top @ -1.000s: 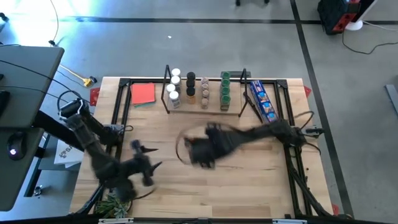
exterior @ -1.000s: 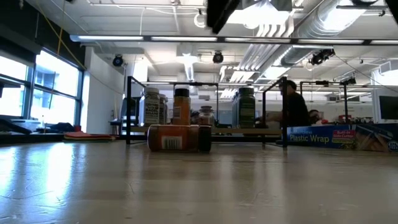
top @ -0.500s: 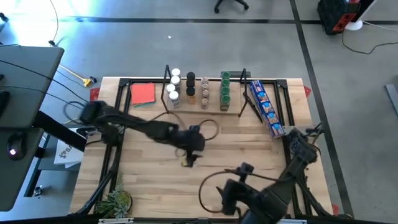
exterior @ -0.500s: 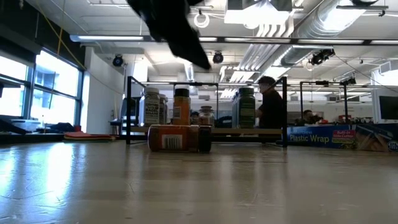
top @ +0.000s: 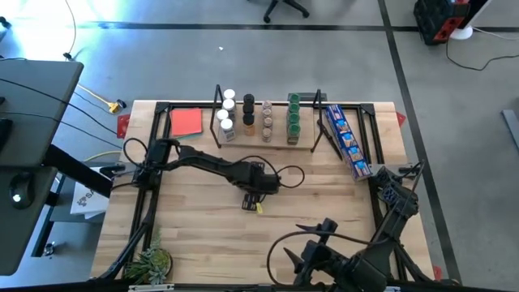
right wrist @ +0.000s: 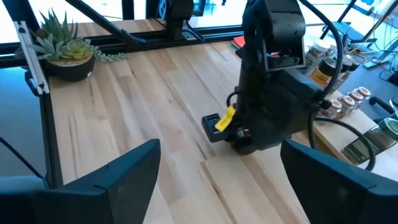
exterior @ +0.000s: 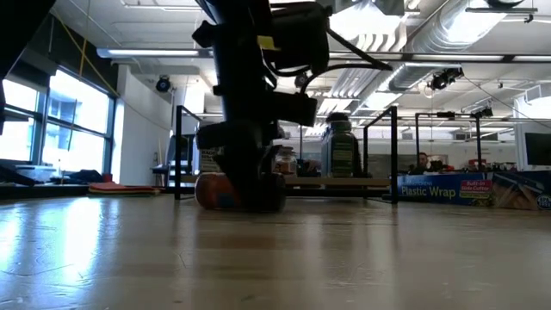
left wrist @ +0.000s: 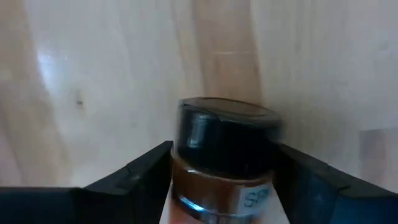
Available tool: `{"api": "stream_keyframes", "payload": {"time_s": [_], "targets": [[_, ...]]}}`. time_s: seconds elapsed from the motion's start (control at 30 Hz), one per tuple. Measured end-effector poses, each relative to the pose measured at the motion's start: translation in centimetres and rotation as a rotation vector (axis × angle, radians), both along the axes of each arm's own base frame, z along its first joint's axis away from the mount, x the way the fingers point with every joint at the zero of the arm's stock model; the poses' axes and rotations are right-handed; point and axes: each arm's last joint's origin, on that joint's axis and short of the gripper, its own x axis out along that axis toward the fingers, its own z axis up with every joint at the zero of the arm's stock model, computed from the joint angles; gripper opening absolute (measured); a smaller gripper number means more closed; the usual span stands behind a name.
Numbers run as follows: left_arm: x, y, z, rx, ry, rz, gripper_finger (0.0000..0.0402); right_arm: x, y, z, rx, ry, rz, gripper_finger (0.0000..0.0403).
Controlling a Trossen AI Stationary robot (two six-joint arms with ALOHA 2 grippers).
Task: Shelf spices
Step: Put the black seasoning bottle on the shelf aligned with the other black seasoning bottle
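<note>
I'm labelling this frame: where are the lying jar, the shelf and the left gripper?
lying jar (left wrist: 227, 134): left wrist view, black cap.
shelf (top: 276, 143): high view, wooden board's front edge.
left gripper (top: 250, 198): high view, between fingertips.

Glossy black plastic cap (left wrist: 227, 134); smooth pale wood table (left wrist: 93, 74).

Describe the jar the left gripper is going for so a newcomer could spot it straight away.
Start at the shelf along the table's far edge, then come forward to the bare middle of the table, where the left gripper is lowered. The jar lies on its side between that gripper's fingers, black cap, brown contents. Every other jar stands upright on the shelf; this one lies alone.
</note>
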Motion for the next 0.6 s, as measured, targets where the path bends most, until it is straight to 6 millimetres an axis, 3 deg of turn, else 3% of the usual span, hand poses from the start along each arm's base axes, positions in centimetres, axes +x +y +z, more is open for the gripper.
{"api": "stream_keyframes", "payload": {"time_s": [0.17, 0.27, 0.4, 0.5, 0.6], "targets": [[0.1, -0.6, 0.1, -0.014, -0.020, -0.004, 0.0184, 0.8, -0.4, -0.4, -0.010, 0.008, -0.020, 0.0327], [0.1, -0.8, 0.5, -0.083, -0.045, -0.014, 0.0183, 1.5, -0.7, -0.9, -0.019, 0.021, -0.033, 0.0327], [-1.2, -1.0, 0.6, -0.107, -0.070, -0.005, 0.0183, 2.2, -0.9, -1.5, -0.041, 0.044, -0.041, 0.0327], [-2.9, -1.7, 1.5, -0.140, -0.207, 0.021, 0.0183, 3.0, -1.0, -2.5, -0.054, 0.065, -0.054, 0.0327], [-5.6, -2.7, 2.8, -0.245, -0.478, 0.025, 0.0183, 3.8, -1.2, -3.4, -0.065, 0.105, -0.061, 0.0327]]}}
